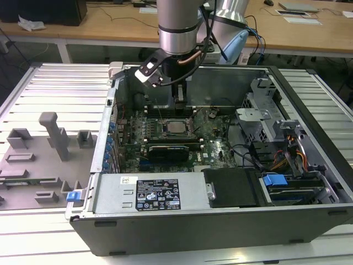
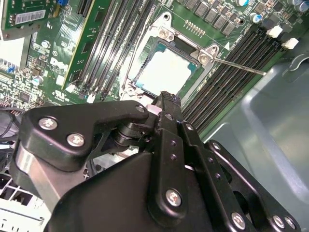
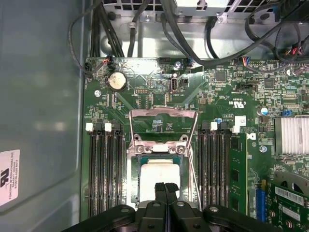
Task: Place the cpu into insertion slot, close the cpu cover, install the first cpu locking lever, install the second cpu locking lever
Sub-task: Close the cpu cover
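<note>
End effector (image 1: 179, 112) — closed, empty — hovers at the cpu's (image 1: 176, 127) twelve o'clock in the exterior view; a bump might unseat it.

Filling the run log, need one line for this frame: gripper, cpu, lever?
gripper: shut, empty, at cpu edge | cpu: lying in insertion slot | lever rod: sticking out sideways
</note>
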`<control>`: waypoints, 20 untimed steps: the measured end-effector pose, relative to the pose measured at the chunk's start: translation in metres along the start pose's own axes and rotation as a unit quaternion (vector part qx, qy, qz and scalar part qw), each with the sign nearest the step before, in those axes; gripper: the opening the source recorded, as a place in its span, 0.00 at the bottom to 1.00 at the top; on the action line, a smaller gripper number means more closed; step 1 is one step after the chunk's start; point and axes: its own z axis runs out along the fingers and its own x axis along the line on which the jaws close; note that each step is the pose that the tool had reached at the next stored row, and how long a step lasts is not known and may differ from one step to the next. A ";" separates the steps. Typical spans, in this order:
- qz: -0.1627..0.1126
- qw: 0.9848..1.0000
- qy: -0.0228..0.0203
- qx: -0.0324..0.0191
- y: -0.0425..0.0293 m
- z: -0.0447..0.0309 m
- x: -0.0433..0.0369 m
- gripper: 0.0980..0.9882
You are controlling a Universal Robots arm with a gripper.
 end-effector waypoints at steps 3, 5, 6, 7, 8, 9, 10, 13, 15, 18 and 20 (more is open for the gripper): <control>0.000 1.000 0.000 0.003 0.0035 -0.0002 0.0000 0.01; 0.000 1.000 0.000 0.004 0.0090 0.0003 0.0000 0.01; 0.000 1.000 0.000 0.005 0.0134 0.0007 0.0000 0.01; 0.000 1.000 0.000 0.005 0.0180 0.0011 0.0000 0.01; 0.000 1.000 0.000 0.006 0.0201 0.0013 -0.0001 0.01; 0.000 1.000 0.000 0.006 0.0213 0.0014 -0.0001 0.01; 0.000 1.000 0.000 0.006 0.0213 0.0014 -0.0001 0.01; 0.000 1.000 0.000 0.006 0.0221 -0.0037 -0.0001 0.01; 0.000 1.000 0.000 0.006 0.0223 -0.0064 -0.0001 0.01; 0.000 1.000 0.000 0.007 0.0244 -0.0065 -0.0002 0.01; 0.000 1.000 0.000 0.008 0.0331 -0.0057 -0.0002 0.01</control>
